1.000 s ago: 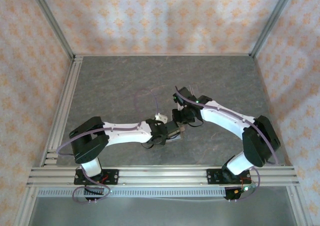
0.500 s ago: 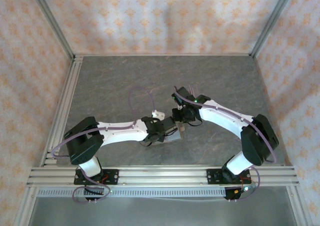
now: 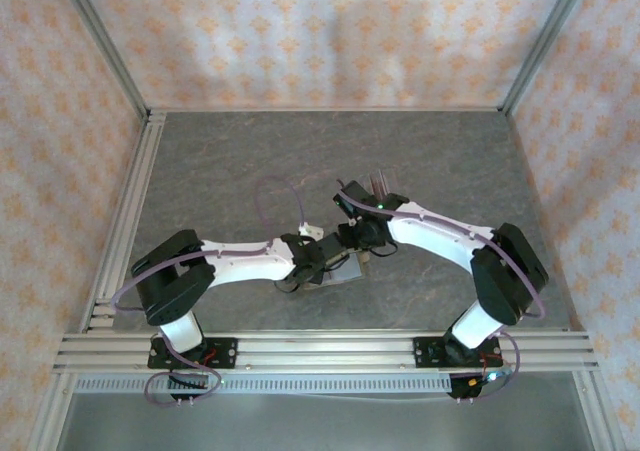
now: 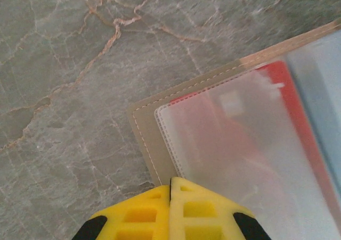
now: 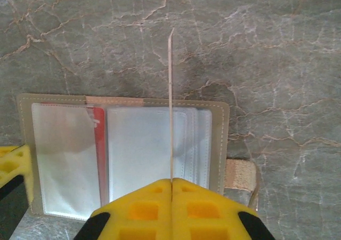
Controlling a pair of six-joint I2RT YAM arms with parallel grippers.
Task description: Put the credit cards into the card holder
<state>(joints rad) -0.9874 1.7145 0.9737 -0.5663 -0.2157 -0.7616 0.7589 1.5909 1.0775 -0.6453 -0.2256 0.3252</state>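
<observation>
At centre of the top view, both arms meet over the card holder (image 3: 350,271), which lies open and flat on the grey tabletop (image 3: 220,171).

- Left tool (image 3: 322,263): in the left wrist view (image 4: 170,197) the yellow fingers are pressed together with no gap and nothing visible between them. The tips sit at the bottom centre of the frame, right at the near edge of the card holder (image 4: 146,139). Can't tell if they touch it.
- Right tool (image 3: 357,243): closed on a credit card (image 5: 171,91). In the right wrist view (image 5: 171,189) the card is edge-on, a thin vertical line from the fingertips up past the holder's top edge. Face colour not readable.
- Card holder (image 5: 219,139): tan stitched border, clear plastic sleeves inside, strap tab sticking out at lower right of the right wrist frame. It fills the lower half of that frame, directly under the held card.
- A red card (image 5: 99,144) sits in a sleeve on the holder's left half, showing as a red strip. It is also visible through the frosted sleeve in the left wrist view (image 4: 290,107).
- A yellow finger (image 5: 11,168) of the left tool shows at the lower left of the right wrist frame, against the holder's left edge.
</observation>
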